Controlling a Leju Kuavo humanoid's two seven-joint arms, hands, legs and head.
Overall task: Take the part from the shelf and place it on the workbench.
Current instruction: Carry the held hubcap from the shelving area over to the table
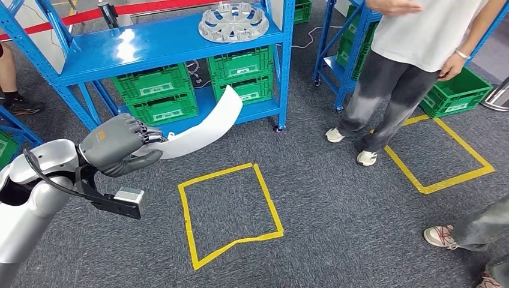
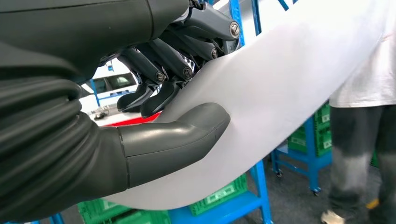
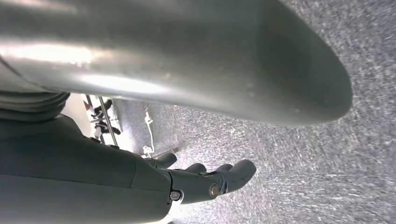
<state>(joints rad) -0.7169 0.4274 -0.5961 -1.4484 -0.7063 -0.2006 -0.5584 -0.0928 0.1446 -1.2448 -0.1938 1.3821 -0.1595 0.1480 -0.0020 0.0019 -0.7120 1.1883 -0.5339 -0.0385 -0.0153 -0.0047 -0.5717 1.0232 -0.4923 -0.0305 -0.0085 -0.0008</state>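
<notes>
A long curved white panel [image 1: 201, 127], the part, is held by my left hand [image 1: 117, 145] at its near end and sticks out to the right over the grey carpet, in front of the blue shelf [image 1: 168, 45]. Close up, the thumb [image 2: 177, 137] presses under the white panel [image 2: 280, 102] and the dark fingers [image 2: 159, 70] clamp it from the other side. My right hand [image 3: 205, 179] hangs beside my body above the carpet, fingers loosely extended and holding nothing.
A silver wheel cover [image 1: 234, 22] lies on the shelf top, green crates [image 1: 159, 93] below. A person in a white shirt [image 1: 414, 54] stands at the right; another person's shoes [image 1: 441, 235] are at lower right. Yellow tape squares [image 1: 231, 210] mark the floor.
</notes>
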